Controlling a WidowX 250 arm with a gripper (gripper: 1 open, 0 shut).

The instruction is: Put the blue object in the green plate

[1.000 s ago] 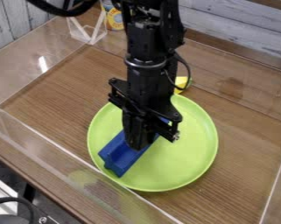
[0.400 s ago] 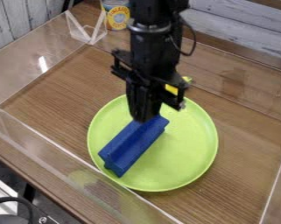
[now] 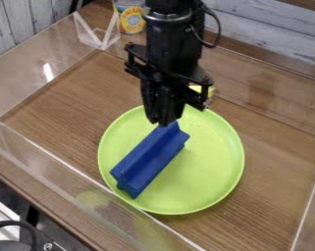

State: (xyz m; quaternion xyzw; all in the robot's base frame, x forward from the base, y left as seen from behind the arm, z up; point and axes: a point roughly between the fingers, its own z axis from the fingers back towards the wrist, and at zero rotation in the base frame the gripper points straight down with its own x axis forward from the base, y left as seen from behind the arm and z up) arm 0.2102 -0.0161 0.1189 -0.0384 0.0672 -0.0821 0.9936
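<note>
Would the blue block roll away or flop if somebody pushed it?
Probably not. The blue object looks like a hard plastic block with flat sides and a ridge, so it would likely slide, not roll. It keeps its straight shape lying in the green plate, so it seems stiff. The plate's smooth, shiny surface might let it skid easily, and its shallow rim may stop it.

Directly below the gripper (image 3: 164,116) the blue block (image 3: 149,163) lies in the green plate (image 3: 219,176), filling the space under and in front of the fingertips; bare plate to the gripper's right offers room to come down. Behind the gripper a small yellow piece (image 3: 200,90) sits at the plate's far edge. Clear walls (image 3: 35,157) enclose the wooden table (image 3: 68,103), with open wood left of the gripper.
</note>
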